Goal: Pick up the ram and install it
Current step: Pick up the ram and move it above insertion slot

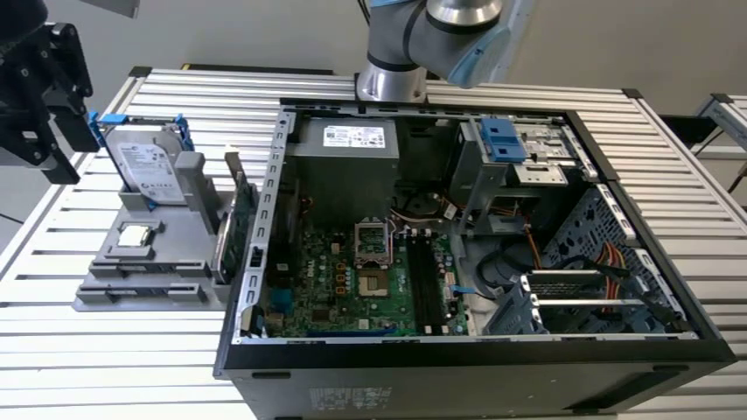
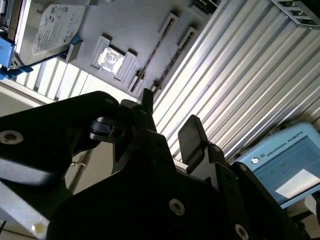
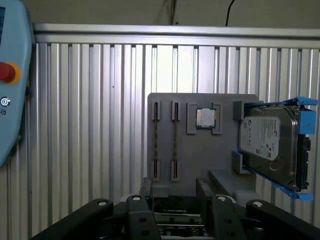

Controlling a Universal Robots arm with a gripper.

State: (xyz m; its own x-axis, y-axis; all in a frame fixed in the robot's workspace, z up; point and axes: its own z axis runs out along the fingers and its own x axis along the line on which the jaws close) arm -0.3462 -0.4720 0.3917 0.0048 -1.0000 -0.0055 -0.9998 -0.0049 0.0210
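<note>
Two jaws of the gripper (image 3: 174, 186) spread wide, gripping nothing.
Hangs over the grey holder (image 3: 200, 145) by the desk (image 1: 117, 350) edge on the exterior view's left, facing the ram (image 3: 175, 142) set edge-on in its slots. Likely risk: closing off-centre, catching a slot post and tilting or bending the thin ram.

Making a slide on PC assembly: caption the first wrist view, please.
Open gripper facing the gray holder, ram slotted edge-on beside chip and hard drive.
</note>
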